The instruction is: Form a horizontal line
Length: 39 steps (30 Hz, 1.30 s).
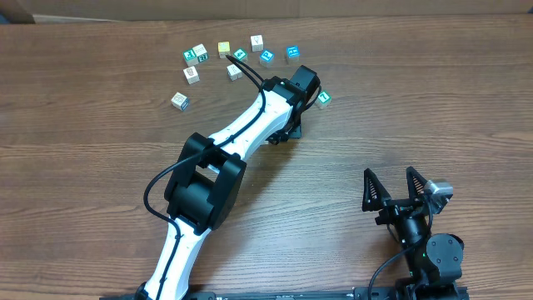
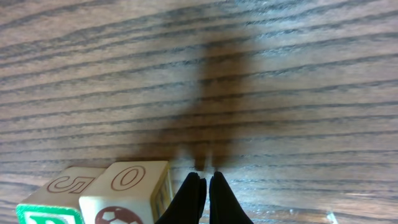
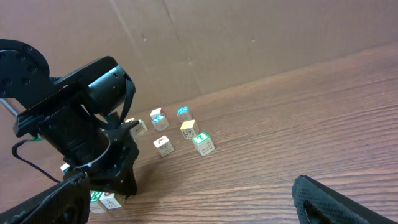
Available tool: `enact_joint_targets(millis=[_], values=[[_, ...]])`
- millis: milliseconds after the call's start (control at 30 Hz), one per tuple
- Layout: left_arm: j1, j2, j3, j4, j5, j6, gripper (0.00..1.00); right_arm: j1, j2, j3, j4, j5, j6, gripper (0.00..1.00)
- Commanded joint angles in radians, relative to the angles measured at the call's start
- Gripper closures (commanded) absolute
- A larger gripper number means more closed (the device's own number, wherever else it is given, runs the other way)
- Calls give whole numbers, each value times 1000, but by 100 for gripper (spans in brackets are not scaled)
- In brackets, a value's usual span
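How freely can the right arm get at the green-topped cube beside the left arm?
Probably yes: the green-topped cube lies on the side of the left arm facing the open right tool, with only bare table between. That arm stands close beside it.

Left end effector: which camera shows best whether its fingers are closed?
The left wrist view: the black left end effector is plainly pressed shut, right beside a small white toy cube with a red O. Overhead, the arm's wrist mostly hides it; the right wrist view shows only its dark side.
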Motion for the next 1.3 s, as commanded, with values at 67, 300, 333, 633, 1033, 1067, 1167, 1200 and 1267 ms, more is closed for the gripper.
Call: enact_joint_targets(millis=[67,300,333,633,1033,1067,1167,1200,1267], values=[[2,10,-5,-17,-22,-22,96,-6,-12,-3,7,-2,2,0],[2,10,-5,-33,-22,-22,96,-6,-12,-3,7,-2,2,0],[2,10,-5,-34,-22,-22,96,-6,-12,-3,7,-2,2,0],[2,10,-5,-42,-21,-22,96,-6,-12,-3,7,-2,2,0],[2,10,-5,-61,-22,-25,96,-6,-12,-3,7,-2,2,0],[2,10,-5,-61,-22,-25,96,-6,-12,-3,7,-2,2,0],[2,10,-5,-60,-21,-26,96,-6,-12,-3,7,-2,2,0],[2,10,-5,-60,-21,-25,96,-6,-12,-3,7,-2,2,0],[2,10,-5,-61,-21,-25,96,-6,-12,-3,7,-2,2,0]])
